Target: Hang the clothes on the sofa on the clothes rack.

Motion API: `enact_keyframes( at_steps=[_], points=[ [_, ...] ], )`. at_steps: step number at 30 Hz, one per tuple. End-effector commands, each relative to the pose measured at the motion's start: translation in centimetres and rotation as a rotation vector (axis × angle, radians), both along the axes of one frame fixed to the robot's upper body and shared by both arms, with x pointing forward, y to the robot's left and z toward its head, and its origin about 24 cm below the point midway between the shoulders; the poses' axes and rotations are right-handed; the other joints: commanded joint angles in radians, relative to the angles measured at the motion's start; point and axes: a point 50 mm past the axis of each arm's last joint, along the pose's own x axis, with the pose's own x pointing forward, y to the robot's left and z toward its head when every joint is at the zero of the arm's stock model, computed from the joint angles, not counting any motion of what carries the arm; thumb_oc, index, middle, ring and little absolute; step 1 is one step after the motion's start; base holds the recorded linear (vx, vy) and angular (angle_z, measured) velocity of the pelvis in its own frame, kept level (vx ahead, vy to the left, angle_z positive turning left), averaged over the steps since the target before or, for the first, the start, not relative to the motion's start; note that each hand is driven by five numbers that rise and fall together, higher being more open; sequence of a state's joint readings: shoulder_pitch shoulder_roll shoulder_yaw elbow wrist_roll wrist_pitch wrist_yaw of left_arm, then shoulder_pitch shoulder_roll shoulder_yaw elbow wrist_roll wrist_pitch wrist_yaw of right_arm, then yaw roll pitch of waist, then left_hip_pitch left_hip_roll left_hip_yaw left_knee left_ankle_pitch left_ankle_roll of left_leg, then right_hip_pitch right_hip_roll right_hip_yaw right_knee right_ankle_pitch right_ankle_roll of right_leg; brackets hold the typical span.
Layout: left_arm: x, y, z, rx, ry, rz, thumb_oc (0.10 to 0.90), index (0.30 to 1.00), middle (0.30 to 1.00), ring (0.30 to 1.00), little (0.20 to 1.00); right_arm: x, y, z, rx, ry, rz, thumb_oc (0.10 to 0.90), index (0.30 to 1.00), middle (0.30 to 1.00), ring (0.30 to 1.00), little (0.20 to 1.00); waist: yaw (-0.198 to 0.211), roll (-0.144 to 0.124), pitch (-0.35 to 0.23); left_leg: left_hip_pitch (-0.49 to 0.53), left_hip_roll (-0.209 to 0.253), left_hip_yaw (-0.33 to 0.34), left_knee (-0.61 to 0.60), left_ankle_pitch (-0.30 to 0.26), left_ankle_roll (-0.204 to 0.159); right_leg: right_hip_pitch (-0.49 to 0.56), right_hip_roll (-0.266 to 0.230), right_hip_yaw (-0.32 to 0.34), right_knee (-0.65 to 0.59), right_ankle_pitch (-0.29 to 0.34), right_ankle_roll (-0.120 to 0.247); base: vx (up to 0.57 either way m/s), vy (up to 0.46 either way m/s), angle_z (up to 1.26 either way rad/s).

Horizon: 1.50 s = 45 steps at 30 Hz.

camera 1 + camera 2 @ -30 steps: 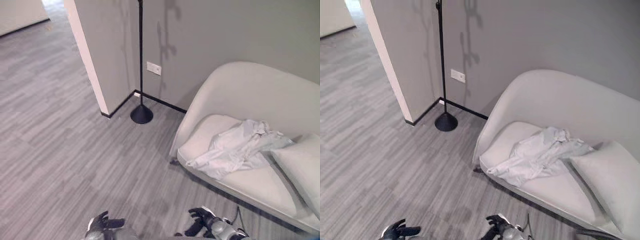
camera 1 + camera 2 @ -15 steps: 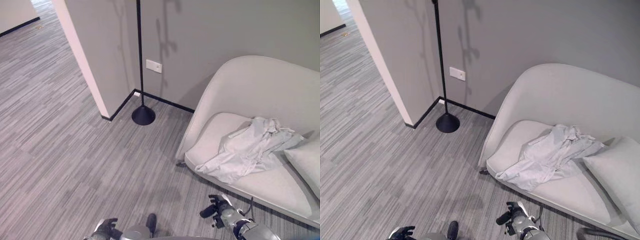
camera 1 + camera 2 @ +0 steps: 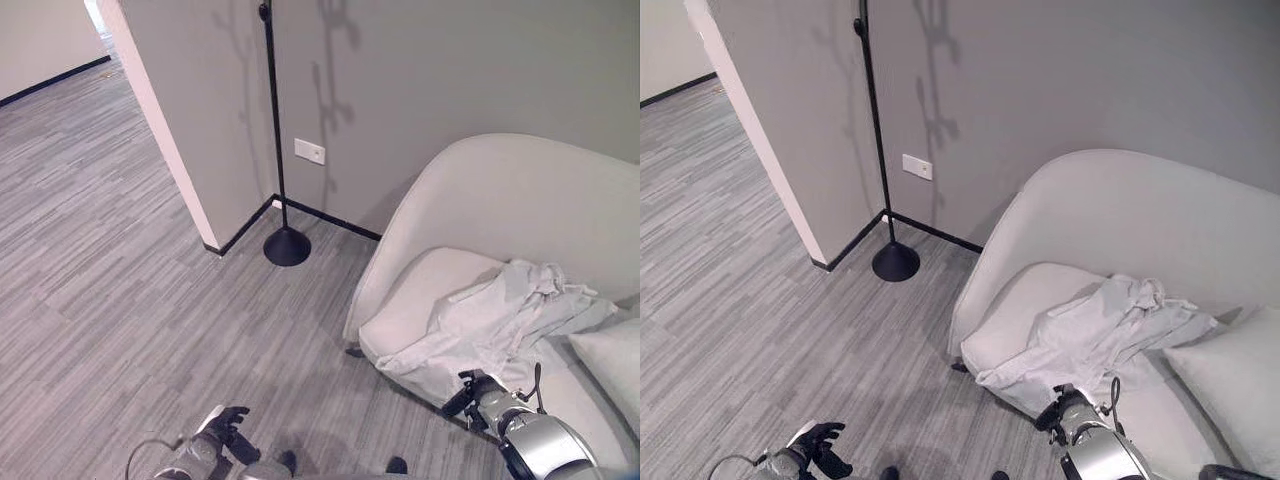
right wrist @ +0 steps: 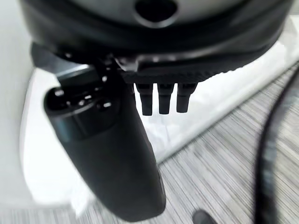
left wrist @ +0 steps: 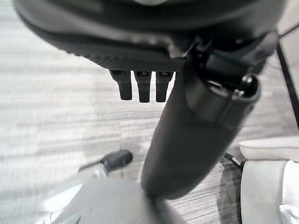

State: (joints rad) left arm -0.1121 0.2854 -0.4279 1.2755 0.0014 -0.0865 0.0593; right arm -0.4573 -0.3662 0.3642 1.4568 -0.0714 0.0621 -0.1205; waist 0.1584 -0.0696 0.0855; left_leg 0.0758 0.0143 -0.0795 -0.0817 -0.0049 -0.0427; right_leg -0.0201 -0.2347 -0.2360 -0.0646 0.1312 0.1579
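A pale shirt is lying crumpled on the sofa, spilling toward its front edge. The right hand, fingers relaxed and gripping nothing, is hovering beside that edge. The left hand, loosely open, is hanging over bare floor. The rack is standing by the wall corner.

even indoor light; rack shadows on wall (wrist views blurry up close).

You had grey striped carpet floor, a plain grey wall with black skirting, and a white wall socket.
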Motion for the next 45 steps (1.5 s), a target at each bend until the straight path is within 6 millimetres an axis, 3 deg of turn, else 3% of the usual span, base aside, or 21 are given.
enact_keyframes(
  at_steps=[1,3,6,9,11,14,16,17,23,26,28,32,34,35,36,39,41,44,45],
  points=[
    [-0.7,0.8,-0.1,0.043,0.037,0.006,0.800,0.900,0.900,0.900,0.900,3.8,-2.4,3.9,-0.114,-0.136,0.000,0.800,0.900,0.900,0.900,0.900,0.029,-0.045,0.028,-0.024,-0.005,-0.053,0.004,-0.052,0.033,-0.011,-0.085,0.057,0.057,0.084,0.058,0.10,-0.256,0.13],
    [-2.7,1.7,-0.5,0.035,0.068,0.121,0.800,0.900,0.900,0.900,0.900,4.2,-1.2,3.6,-0.017,-0.169,-0.043,0.800,0.900,0.900,0.900,0.900,0.040,-0.065,0.019,-0.035,0.038,-0.069,-0.006,-0.044,0.003,0.000,-0.052,0.014,0.029,0.041,0.054,0.11,-0.279,0.17],
    [-3.1,1.7,-0.6,0.021,0.063,0.173,0.800,0.900,0.900,0.900,0.900,4.7,-0.4,3.6,0.114,-0.233,-0.146,0.800,0.900,0.900,0.900,0.900,0.043,-0.065,0.023,-0.059,0.071,-0.092,-0.006,-0.034,-0.019,0.005,-0.023,-0.011,0.005,0.018,0.043,0.03,-0.219,0.24],
    [-2.8,0.9,-0.7,0.006,0.059,0.121,0.800,0.900,0.900,0.900,0.900,5.3,-0.3,4.1,0.251,-0.319,-0.318,0.800,0.900,0.900,0.900,0.900,0.049,-0.048,0.036,-0.106,0.105,-0.132,-0.006,-0.014,-0.042,0.006,0.011,-0.051,-0.014,-0.012,0.026,-0.03,-0.196,0.35],
    [-1.8,0.0,-0.6,-0.011,0.033,0.055,0.800,0.900,0.900,0.900,0.900,5.3,-0.8,4.4,0.338,-0.390,-0.476,0.800,0.900,0.900,0.900,0.900,0.055,-0.022,0.054,-0.145,0.122,-0.162,-0.006,0.003,-0.060,0.003,0.024,-0.089,-0.023,-0.026,0.020,-0.06,-0.132,0.59],
    [-0.4,-1.0,-0.3,-0.040,-0.020,0.015,0.800,0.900,0.900,0.900,0.900,5.4,-2.1,5.2,0.388,-0.476,-0.644,0.800,0.900,0.900,0.900,0.900,0.074,0.027,0.083,-0.194,0.123,-0.199,-0.006,0.025,-0.072,-0.005,0.028,-0.129,-0.023,-0.041,0.016,-0.08,-0.052,0.47],
    [0.7,-1.7,0.0,-0.058,-0.059,0.009,0.800,0.900,0.900,0.900,0.900,6.1,-3.1,6.6,0.498,-0.627,-0.884,0.800,0.900,0.900,0.900,0.900,0.086,0.072,0.113,-0.236,0.118,-0.226,-0.006,0.040,-0.080,-0.017,0.028,-0.155,-0.023,-0.049,0.015,-0.10,0.013,0.51],
    [0.7,-1.7,0.0,-0.058,-0.061,0.008,0.800,0.900,0.900,0.900,0.900,6.1,-3.2,6.6,0.498,-0.629,-0.886,0.800,0.900,0.900,0.900,0.900,0.084,0.071,0.113,-0.242,0.114,-0.229,-0.006,0.048,-0.079,-0.021,0.023,-0.158,-0.023,-0.043,0.016,-0.07,0.043,0.43],
    [1.4,-3.1,0.0,-0.049,-0.082,-0.021,0.800,0.900,0.900,0.900,0.900,5.6,-3.6,6.6,0.609,-0.795,-1.277,0.800,0.900,0.900,0.900,0.900,0.080,0.129,0.145,-0.284,0.089,-0.239,-0.006,0.045,-0.071,-0.052,0.007,-0.168,-0.022,-0.044,0.020,0.00,0.070,0.20],
    [2.0,-3.6,0.1,-0.032,-0.108,-0.022,0.800,0.900,0.900,0.900,0.900,4.1,-3.6,5.5,0.597,-0.801,-1.446,0.800,0.900,0.900,0.900,0.900,0.070,0.146,0.151,-0.295,0.070,-0.229,-0.006,0.041,-0.062,-0.069,-0.008,-0.157,-0.022,-0.038,0.024,0.03,0.104,0.08],
    [2.2,-3.7,0.2,-0.029,-0.117,-0.022,0.800,0.900,0.900,0.900,0.900,3.8,-3.4,5.2,0.570,-0.788,-1.445,0.800,0.900,0.900,0.900,0.900,0.069,0.149,0.152,-0.296,0.066,-0.227,-0.006,0.040,-0.060,-0.074,-0.013,-0.153,-0.022,-0.035,0.025,0.03,0.098,0.03],
    [2.9,-4.4,0.4,-0.015,-0.156,0.001,0.800,0.900,0.900,0.900,0.900,1.0,-2.7,2.8,0.475,-0.754,-1.578,0.800,0.900,0.900,0.900,0.900,0.043,0.146,0.153,-0.299,0.054,-0.215,-0.006,0.037,-0.055,-0.087,-0.022,-0.138,-0.022,-0.032,0.027,0.03,0.079,-0.04],
    [2.9,-4.5,0.4,-0.012,-0.166,0.012,0.800,0.900,0.900,0.900,0.900,0.7,-2.3,2.5,0.444,-0.755,-1.565,0.800,0.900,0.900,0.900,0.900,0.034,0.142,0.152,-0.299,0.051,-0.213,-0.006,0.037,-0.053,-0.088,-0.023,-0.134,-0.022,-0.031,0.027,0.02,0.056,-0.01],
    [3.2,-4.7,0.5,-0.013,-0.183,0.022,0.800,0.900,0.900,0.900,0.900,1.1,-1.8,2.6,0.411,-0.768,-1.492,0.800,0.900,0.900,0.900,0.900,0.026,0.138,0.154,-0.299,0.051,-0.210,-0.006,0.038,-0.051,-0.091,-0.024,-0.130,-0.022,-0.029,0.027,0.01,0.088,-0.05],
    [3.3,-5.2,0.6,-0.012,-0.210,0.033,0.800,0.900,0.900,0.900,0.900,2.4,-0.1,3.1,0.359,-0.829,-1.309,0.800,0.900,0.900,0.900,0.900,0.006,0.129,0.160,-0.296,0.048,-0.204,-0.006,0.037,-0.046,-0.093,-0.025,-0.122,-0.022,-0.025,0.026,0.00,0.068,-0.05],
    [3.2,-5.5,0.5,0.006,-0.219,-0.001,0.800,0.900,0.900,0.900,0.900,3.7,0.7,4.7,0.323,-0.928,-1.168,0.800,0.900,0.900,0.900,0.900,-0.013,0.113,0.161,-0.292,0.048,-0.199,-0.006,0.033,-0.042,-0.096,-0.028,-0.117,-0.023,-0.022,0.026,-0.01,0.044,-0.17],
    [2.8,-5.7,0.5,0.050,-0.221,-0.089,0.800,0.900,0.900,0.900,0.900,5.0,-0.3,8.1,0.199,-1.069,-0.959,0.800,0.900,0.900,0.900,0.900,-0.030,0.096,0.157,-0.285,0.047,-0.199,-0.006,0.025,-0.038,-0.091,-0.036,-0.122,-0.022,-0.020,0.033,0.00,0.047,-0.11],
    [2.8,-5.7,0.5,0.060,-0.222,-0.111,0.800,0.900,0.900,0.900,0.900,5.2,-0.8,9.3,0.128,-1.104,-0.885,0.800,0.900,0.900,0.900,0.900,-0.035,0.090,0.156,-0.287,0.042,-0.201,-0.006,0.029,-0.035,-0.090,-0.042,-0.127,-0.023,-0.013,0.037,0.00,0.019,-0.02],
    [2.9,-5.6,0.5,0.077,-0.233,-0.140,0.800,0.900,0.900,0.900,0.900,5.1,-1.7,10.7,-0.005,-1.148,-0.788,0.800,0.900,0.900,0.900,0.900,-0.038,0.084,0.159,-0.283,0.041,-0.202,-0.006,0.025,-0.033,-0.084,-0.048,-0.134,-0.022,-0.012,0.043,0.00,0.000,0.00]
  ],
)
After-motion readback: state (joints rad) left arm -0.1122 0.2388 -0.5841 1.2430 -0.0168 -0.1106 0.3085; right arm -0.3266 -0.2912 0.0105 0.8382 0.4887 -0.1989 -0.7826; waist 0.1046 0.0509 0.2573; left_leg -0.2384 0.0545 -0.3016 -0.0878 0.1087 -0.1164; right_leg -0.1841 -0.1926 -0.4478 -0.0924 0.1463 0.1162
